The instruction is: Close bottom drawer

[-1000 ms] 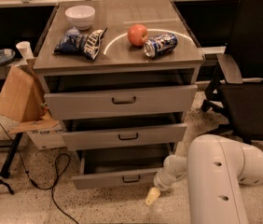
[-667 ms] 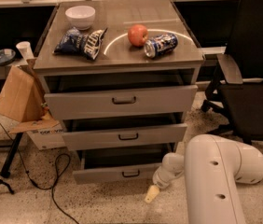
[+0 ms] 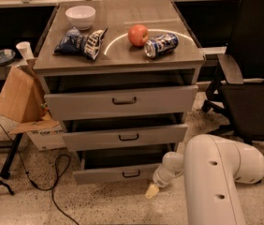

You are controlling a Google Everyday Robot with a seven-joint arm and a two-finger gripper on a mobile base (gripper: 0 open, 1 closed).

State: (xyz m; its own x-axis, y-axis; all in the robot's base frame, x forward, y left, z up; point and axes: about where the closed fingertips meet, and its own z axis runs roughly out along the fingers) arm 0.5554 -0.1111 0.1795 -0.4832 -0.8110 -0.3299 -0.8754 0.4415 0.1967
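**Bottom drawer out, gripper at its right corner**

Nearest, at lower right: a bulky white arm [image 3: 216,182], reaching left and down. At its end, the gripper [image 3: 152,190], with a pale yellow tip low over the speckled floor [image 3: 99,205], just in front of and below the right end of the bottom drawer [image 3: 118,174]. Touching the front panel or just clear of it: cannot tell. Apart or together: cannot tell either.

Just behind: the bottom drawer, lowest of three, pulled partway out of the grey cabinet. Short grey front, small dark handle [image 3: 131,174] at its middle, dark gap above. Over it, the middle drawer [image 3: 125,137], then the top drawer [image 3: 122,101] with the tallest front. Both out partway too, each with a dark gap over its panel.

To the left, on the floor: a black cable [image 3: 52,182] looping past the cabinet's corner. Further back, a brown cardboard box [image 3: 17,95] tilted beside the cabinet's left side, and a white cup [image 3: 24,50] beyond it.

To the right of the cabinet: a black chair [image 3: 256,78], near the cabinet's right side.

On the tabletop [image 3: 122,13], front to back: a dark blue chip bag at left, and a can [image 3: 161,45] lying on its side at right. Just beside the can, a red apple [image 3: 138,34], inside a pale curved line on the surface. Farthest back, at the left corner, a white bowl [image 3: 80,17], upright.
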